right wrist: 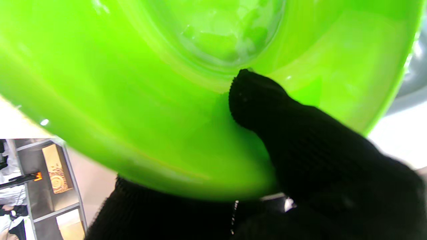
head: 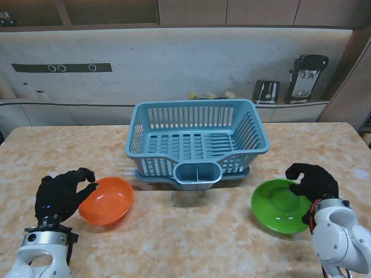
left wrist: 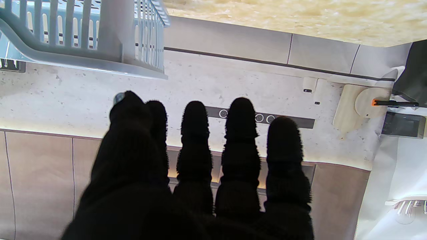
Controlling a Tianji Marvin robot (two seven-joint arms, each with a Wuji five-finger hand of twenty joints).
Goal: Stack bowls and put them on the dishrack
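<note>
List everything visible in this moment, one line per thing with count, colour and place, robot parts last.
round orange plastic bowl: 1, orange, on the table, left side, near me
round green plastic bowl: 1, green, right side, its rim pinched by the right robot hand
slatted blue plastic dishrack: 1, light blue, table centre, farther from me, nothing in it
beige marble-pattern table: 1, beige, under everything
black toaster-like appliance: 1, black, back counter, right
left robot hand: 1, black glove, fingers spread, beside the orange bowl's rim
right robot hand: 1, black glove, thumb inside the green bowl, fingers beneath
</note>
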